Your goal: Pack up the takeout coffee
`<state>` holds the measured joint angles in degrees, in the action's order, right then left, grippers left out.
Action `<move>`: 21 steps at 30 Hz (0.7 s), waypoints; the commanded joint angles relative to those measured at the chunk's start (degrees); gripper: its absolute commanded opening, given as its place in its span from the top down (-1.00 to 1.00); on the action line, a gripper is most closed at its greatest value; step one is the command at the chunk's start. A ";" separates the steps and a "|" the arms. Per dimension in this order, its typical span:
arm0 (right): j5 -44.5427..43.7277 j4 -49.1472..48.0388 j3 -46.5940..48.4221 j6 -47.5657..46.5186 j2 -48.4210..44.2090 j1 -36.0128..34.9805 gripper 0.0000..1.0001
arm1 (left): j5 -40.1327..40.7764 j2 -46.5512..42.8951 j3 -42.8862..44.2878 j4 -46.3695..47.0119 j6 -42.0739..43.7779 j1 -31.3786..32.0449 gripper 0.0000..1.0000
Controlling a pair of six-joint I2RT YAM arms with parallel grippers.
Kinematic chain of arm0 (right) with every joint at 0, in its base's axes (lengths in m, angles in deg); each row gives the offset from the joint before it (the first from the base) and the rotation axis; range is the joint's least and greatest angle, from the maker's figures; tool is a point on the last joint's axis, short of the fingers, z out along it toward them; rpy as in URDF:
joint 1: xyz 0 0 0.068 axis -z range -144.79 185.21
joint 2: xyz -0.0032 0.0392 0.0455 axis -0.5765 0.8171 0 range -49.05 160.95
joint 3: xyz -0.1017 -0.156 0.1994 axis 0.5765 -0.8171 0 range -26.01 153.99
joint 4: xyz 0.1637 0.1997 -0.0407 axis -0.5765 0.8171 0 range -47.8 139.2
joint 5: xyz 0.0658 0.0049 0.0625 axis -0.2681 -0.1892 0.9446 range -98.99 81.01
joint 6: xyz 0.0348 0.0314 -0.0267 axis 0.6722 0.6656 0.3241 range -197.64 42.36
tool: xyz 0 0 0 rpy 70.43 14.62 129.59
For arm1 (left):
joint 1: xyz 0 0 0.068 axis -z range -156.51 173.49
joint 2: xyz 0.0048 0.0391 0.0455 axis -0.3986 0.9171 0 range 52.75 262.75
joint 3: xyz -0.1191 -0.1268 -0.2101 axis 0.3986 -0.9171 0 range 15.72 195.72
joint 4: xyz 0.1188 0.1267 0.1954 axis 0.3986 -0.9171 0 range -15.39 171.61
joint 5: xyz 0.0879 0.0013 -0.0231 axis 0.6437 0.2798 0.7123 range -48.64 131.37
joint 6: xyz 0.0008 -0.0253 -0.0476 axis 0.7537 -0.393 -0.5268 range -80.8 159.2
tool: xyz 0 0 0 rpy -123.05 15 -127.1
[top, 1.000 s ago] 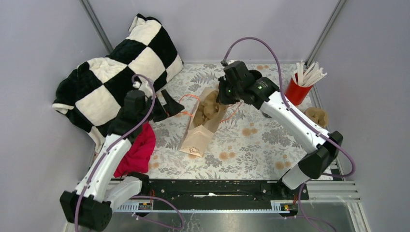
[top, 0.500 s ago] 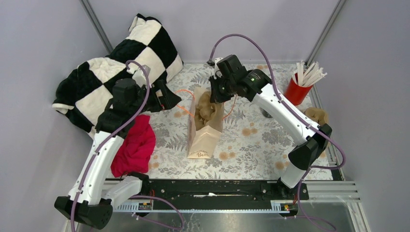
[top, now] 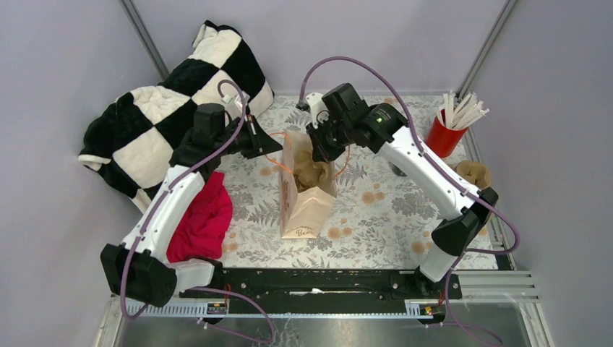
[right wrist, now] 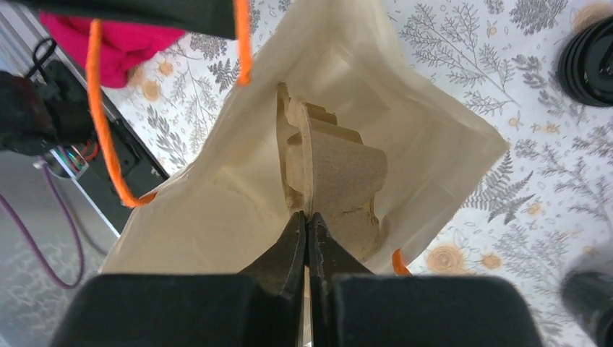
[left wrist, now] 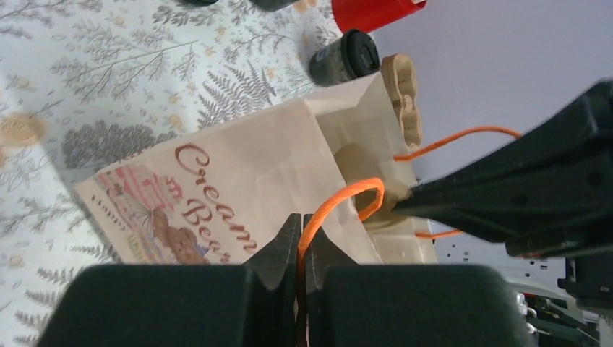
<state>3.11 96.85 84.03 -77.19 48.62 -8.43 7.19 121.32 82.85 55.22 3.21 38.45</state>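
Note:
The takeout coffee (left wrist: 345, 56), a small black cup with a black lid, sits past the bag's mouth; from above only a dark sliver of the coffee (top: 396, 170) shows under the right arm. A brown paper bag (top: 303, 210) printed "Cream Bear" (left wrist: 217, 202) stands mid-table with its mouth open. My left gripper (left wrist: 300, 224) is shut on the bag's orange handle (left wrist: 347, 199) at the bag's left rim, where the gripper (top: 269, 148) shows from above. My right gripper (right wrist: 307, 220) is shut on a brown pulp cup carrier (right wrist: 340, 166) inside the bag (right wrist: 195, 210).
A red cup (top: 442, 137) of white sticks stands far right, with another pulp carrier (top: 473, 173) near the right edge. A checkered blanket (top: 166, 123) is heaped far left and a red cloth (top: 206, 220) lies near left. A black round lid (right wrist: 589, 61) shows beside the bag.
My left gripper swung right to the bag's handle and shut on it. The bag went from lying slanted to standing upright. My right gripper shifted toward the front with the carrier.

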 commanded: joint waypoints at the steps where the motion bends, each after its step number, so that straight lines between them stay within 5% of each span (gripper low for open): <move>1: 1.27 1.76 -1.09 -8.84 -4.63 -2.36 1.00 | -8.24 5.12 5.82 8.38 0.20 -0.02 1.00; 8: 6.36 0.94 -5.89 -14.28 -9.45 -4.62 1.00 | -20.30 14.30 10.56 21.98 -6.88 0.57 1.00; 16: 11.88 -3.78 -8.34 -7.60 -9.13 -5.23 1.00 | -29.53 17.66 7.01 39.55 -15.54 5.42 1.00; 21: 9.12 -9.23 -11.90 -1.06 -6.20 -5.07 1.00 | -29.22 17.12 4.02 36.11 -10.84 4.27 1.00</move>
<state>12.05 94.14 74.35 -84.16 40.64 -13.22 -19.74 139.75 88.58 88.24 -9.93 43.98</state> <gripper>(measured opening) 0.020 0.012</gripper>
